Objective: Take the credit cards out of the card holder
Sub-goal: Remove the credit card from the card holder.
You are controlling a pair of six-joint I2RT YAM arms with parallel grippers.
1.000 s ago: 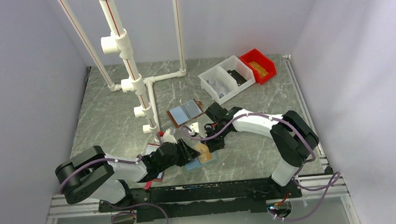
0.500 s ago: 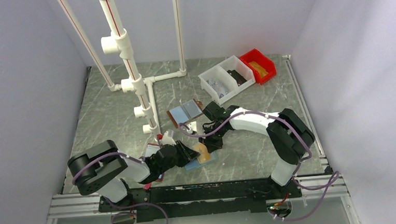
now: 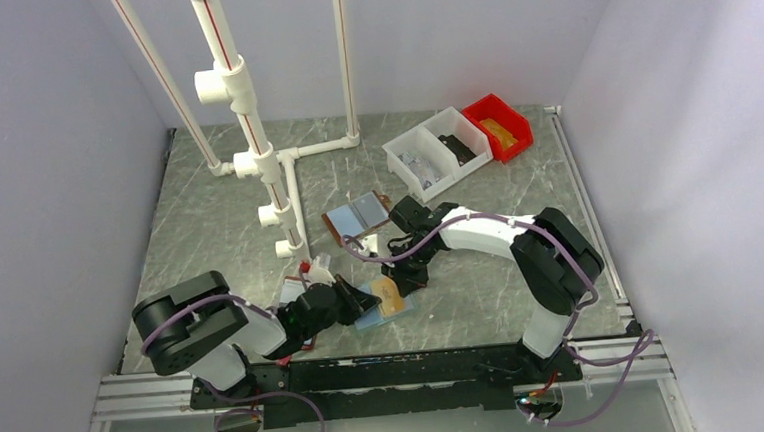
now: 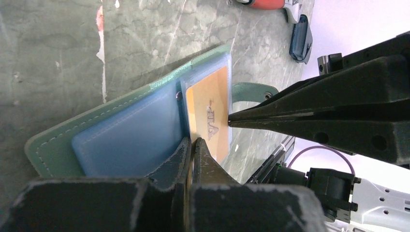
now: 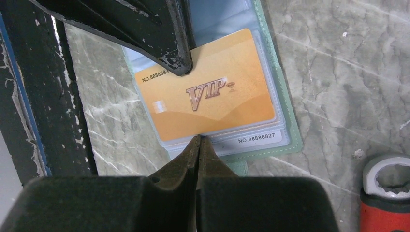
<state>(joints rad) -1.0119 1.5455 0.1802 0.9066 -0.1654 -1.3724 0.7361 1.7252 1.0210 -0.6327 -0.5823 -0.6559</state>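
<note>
- I see the card holder [image 5: 291, 126] lying open and flat on the tabletop [image 3: 208, 217], near the front edge between the 2 arms.
- A tan VIP card [image 5: 208, 99] sits in 1 panel's clear pocket, with the edge of another card [image 5: 256, 139] showing beneath it.
- My left hand [image 4: 192, 145] has its fingers pressed together, tips on 1 long edge of the tan VIP card. I cannot tell whether they nip it.
- My right hand [image 5: 198, 142] is also pressed together, tips at the opposite long edge.

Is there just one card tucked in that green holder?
No, beneath the gold VIP card a second, pale card with a printed number peeks out of the card holder.
</note>
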